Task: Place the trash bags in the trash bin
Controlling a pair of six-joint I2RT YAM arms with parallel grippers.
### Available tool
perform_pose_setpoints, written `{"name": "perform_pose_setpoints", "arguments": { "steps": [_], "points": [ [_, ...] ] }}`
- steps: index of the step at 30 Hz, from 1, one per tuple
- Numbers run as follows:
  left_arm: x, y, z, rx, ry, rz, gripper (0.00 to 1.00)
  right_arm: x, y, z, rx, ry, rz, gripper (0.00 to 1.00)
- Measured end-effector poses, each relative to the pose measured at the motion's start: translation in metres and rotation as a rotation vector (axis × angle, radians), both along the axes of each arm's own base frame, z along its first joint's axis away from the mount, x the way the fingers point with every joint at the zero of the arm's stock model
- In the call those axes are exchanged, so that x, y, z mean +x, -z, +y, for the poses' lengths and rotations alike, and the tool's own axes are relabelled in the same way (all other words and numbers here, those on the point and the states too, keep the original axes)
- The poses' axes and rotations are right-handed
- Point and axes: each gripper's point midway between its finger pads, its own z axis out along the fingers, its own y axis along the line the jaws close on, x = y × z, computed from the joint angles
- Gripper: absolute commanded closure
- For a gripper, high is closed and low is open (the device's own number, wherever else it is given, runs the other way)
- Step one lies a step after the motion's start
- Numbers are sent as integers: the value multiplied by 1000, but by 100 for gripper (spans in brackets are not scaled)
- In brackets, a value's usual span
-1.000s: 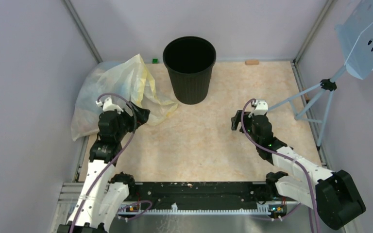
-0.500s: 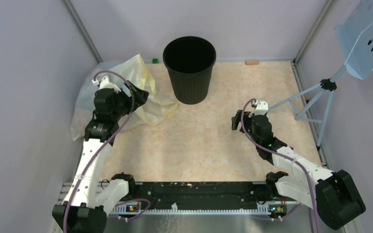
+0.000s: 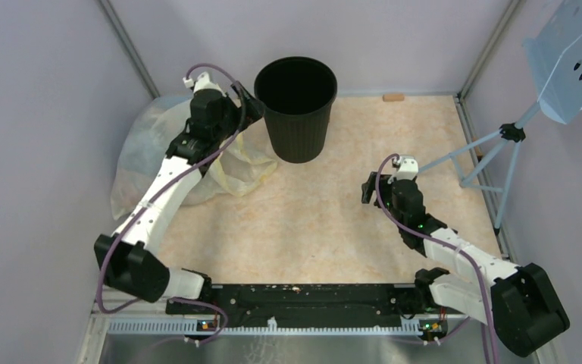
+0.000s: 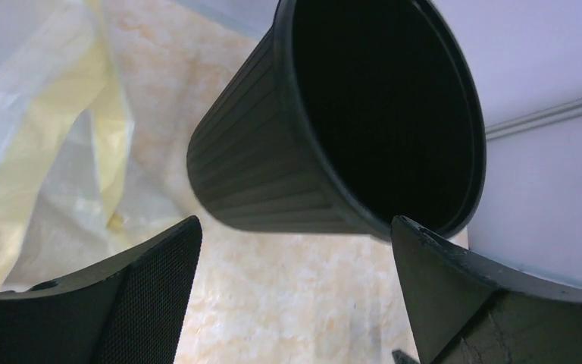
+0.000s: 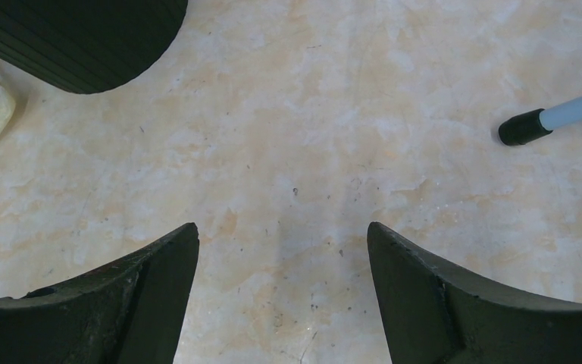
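Left gripper (image 3: 248, 105) (image 4: 295, 229): fingers are seen spread wide apart in the left wrist view, with nothing held between them. It is raised just beside the left rim of the trash bin (image 3: 295, 106) (image 4: 273, 159); contact with the rim cannot be told. The bin's dark open mouth is framed in the gap between the fingers. The left arm is stretched out diagonally toward the back of the table (image 3: 333, 220), passing over the yellowish-white bag (image 3: 235, 163) (image 4: 61, 129). That bag lies crumpled on the table to the left of the bin, one fold reaching close to the bin's base. Further left, against the left wall, a pale bluish translucent film (image 3: 138, 140) is noted in the same heap. This is taken as the trash bag, though its outline cannot be separated from the larger bag. It lies outside the bin. The bin stands upright at the back centre of the table, near the rear wall. Right gripper (image 3: 369, 189) (image 5: 283, 227): fingers are likewise parted and empty, held over bare table at right of centre, well apart from the bin and both bags. In the right wrist view the bin's ribbed base (image 5: 83, 38) is recorded at upper left and a black-tipped tripod (image 3: 492, 152) (image 5: 523, 127) foot at right. A small tan block (image 3: 393, 97) lies by the rear wall.
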Motion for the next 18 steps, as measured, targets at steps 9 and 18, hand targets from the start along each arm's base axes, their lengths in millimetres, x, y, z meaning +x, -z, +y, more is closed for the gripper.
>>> {"name": "perform_pose_setpoints", "arguments": {
  "steps": [9, 18],
  "points": [
    [73, 12, -25, 41, -54, 11, 2, 0, 7, -1, -9, 4, 21, 19],
    [108, 30, -47, 185, -85, 39, 45, 0, 9, -2, -11, 13, 28, 19]
  ]
}}
